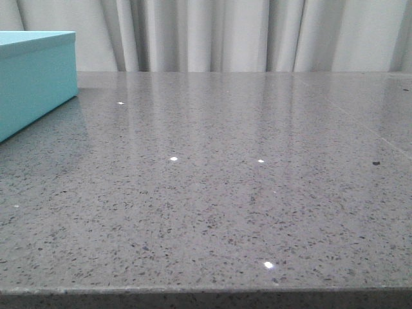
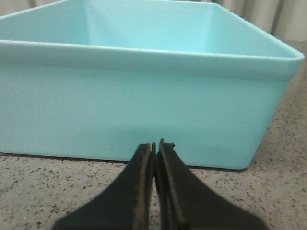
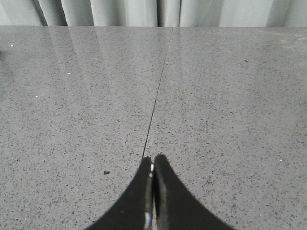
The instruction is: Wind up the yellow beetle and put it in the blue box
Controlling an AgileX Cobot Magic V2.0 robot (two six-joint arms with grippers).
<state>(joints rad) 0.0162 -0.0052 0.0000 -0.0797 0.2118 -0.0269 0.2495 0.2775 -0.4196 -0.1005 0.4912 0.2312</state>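
The blue box (image 1: 32,77) stands at the far left of the grey speckled table in the front view. In the left wrist view it (image 2: 144,105) fills the frame, open at the top, and the part of its inside that shows is bare. My left gripper (image 2: 156,143) is shut and empty, low over the table just short of the box's near wall. My right gripper (image 3: 152,160) is shut and empty above bare table, over a thin seam (image 3: 158,86). The yellow beetle shows in no view. Neither gripper shows in the front view.
Grey-white curtains (image 1: 225,32) hang behind the table. The table's front edge (image 1: 206,293) runs along the bottom of the front view. A small dark speck (image 1: 376,163) lies at the right; another (image 3: 106,172) lies near my right gripper.
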